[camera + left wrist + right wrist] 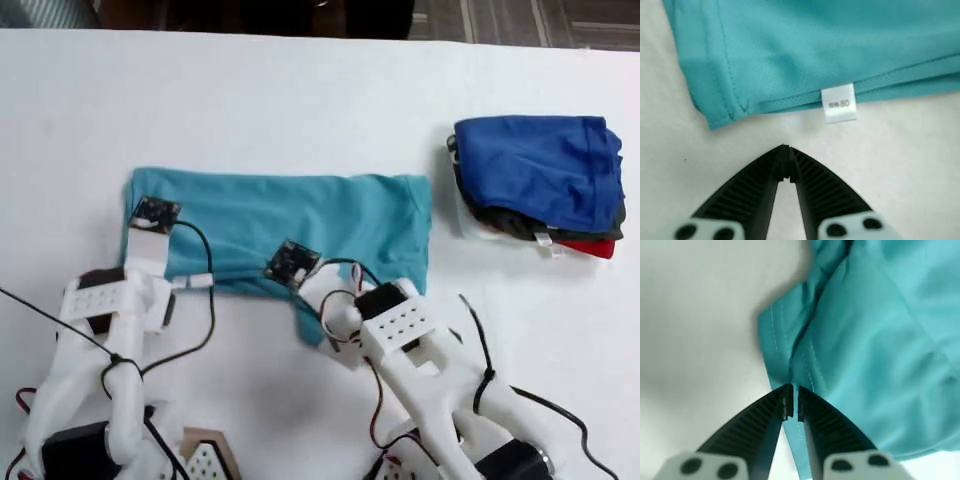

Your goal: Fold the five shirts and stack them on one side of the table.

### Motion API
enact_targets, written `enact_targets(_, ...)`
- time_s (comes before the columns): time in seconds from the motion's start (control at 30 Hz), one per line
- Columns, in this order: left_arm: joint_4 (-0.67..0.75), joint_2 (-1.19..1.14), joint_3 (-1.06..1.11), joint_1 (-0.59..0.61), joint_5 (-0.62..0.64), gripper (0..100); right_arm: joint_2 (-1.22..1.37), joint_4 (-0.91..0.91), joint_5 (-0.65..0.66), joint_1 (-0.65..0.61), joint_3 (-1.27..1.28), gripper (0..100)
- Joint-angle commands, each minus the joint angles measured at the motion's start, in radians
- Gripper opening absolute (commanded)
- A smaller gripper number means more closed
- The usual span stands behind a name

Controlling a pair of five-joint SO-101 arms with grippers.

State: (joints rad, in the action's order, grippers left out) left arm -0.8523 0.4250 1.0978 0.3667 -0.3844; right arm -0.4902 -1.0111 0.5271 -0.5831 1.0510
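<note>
A teal shirt [300, 220] lies folded into a long band across the middle of the white table [300, 100]. My left gripper [785, 151] is shut with nothing in it, over bare table just off the shirt's near left corner [715, 110], close to a small white label [839, 104]. My right gripper [791, 391] is shut to a thin slit above the stitched hem of the teal shirt [880, 340], where a flap of cloth [310, 325] sticks out from the near edge. I cannot tell whether it pinches the cloth.
A stack of folded shirts [535, 175] sits at the right side, blue on top with dark, red and white layers under it. Both arms [110, 300] [400, 320] come in from the near edge with looping cables. The table's far half is bare.
</note>
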Motion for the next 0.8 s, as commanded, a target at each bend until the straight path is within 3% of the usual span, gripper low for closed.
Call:
enact_targets(0.0, 0.011, 0.028, 0.001, 0.005, 0.002, 3, -0.031, -0.035, -0.002, 0.012, -0.037, 2.8)
enact_targets(0.1, 0.011, 0.028, 0.001, 0.005, 0.002, 3, -0.062, -0.096, -0.006, -0.016, -0.037, 6.0)
enact_targets(0.3, 0.011, 0.028, 0.001, 0.005, 0.002, 3, -0.071, -0.130, -0.002, -0.033, -0.035, 23.4)
enact_targets(0.77, 0.011, 0.028, 0.001, 0.005, 0.002, 3, -0.068, -0.114, -0.009, -0.059, 0.005, 19.8)
